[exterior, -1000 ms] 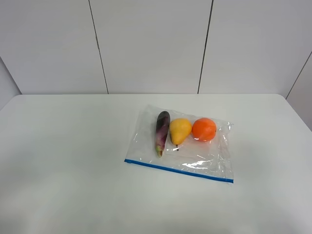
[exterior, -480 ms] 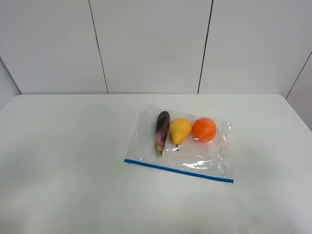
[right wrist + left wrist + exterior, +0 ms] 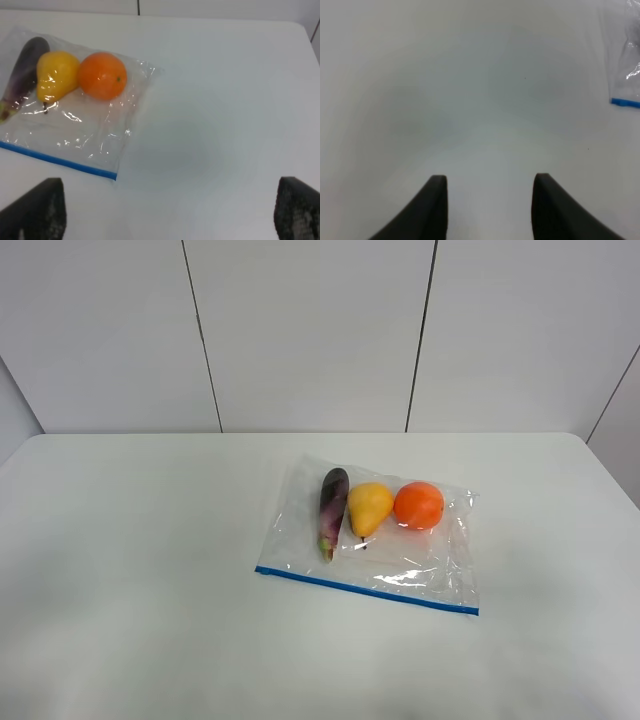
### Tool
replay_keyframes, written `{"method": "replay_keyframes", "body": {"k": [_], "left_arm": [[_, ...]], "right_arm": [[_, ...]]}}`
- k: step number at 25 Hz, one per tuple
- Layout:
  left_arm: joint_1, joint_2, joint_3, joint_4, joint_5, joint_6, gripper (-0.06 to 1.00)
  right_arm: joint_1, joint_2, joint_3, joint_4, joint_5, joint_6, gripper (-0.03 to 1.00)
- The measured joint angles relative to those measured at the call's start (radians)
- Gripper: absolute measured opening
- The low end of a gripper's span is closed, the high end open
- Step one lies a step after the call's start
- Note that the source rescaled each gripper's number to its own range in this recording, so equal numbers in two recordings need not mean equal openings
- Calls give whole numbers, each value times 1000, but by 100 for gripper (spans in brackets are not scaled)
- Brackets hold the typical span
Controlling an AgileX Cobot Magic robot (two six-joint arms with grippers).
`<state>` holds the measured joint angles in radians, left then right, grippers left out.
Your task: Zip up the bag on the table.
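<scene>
Exterior high view is giving us the white table (image 3: pixel 150 570) spreading wide below the grey panelled wall (image 3: pixel 310 330), and on it, right of the middle, the clear zip bag (image 3: pixel 420 565) is lying flat with its blue zipper strip (image 3: pixel 365 590) running along the near edge. Inside the bag we are seeing three items lined up in a row toward the far side: a purple eggplant (image 3: pixel 333 508) on the left, a yellow pear (image 3: pixel 368 506) just beside it in the middle, and an orange (image 3: pixel 418 505) on the right, touching or nearly touching the pear. Neither of our arms is showing in this high view. Through the left wrist camera we are looking at our left gripper (image 3: pixel 489 200), its two dark fingers spread apart over bare table, holding nothing, with only a corner of the bag at the edge, well apart from the fingers. Through the right wrist camera our right gripper (image 3: pixel 170 212) is standing spread wide as well, empty, its fingers showing at both lower corners, with the bag lying near one of them.
</scene>
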<state>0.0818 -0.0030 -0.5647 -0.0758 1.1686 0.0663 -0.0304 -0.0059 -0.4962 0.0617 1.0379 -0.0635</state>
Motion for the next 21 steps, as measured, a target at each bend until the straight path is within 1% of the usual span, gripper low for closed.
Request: {"method": "replay_keyframes", "body": {"k": [7,21], "left_arm": [[0,0,0,0,0,0,52],[0,0,0,0,0,0,52]], "right_arm": [[0,0,0,6,-3,27,93],[0,0,1,6,-3,36,93]]}}
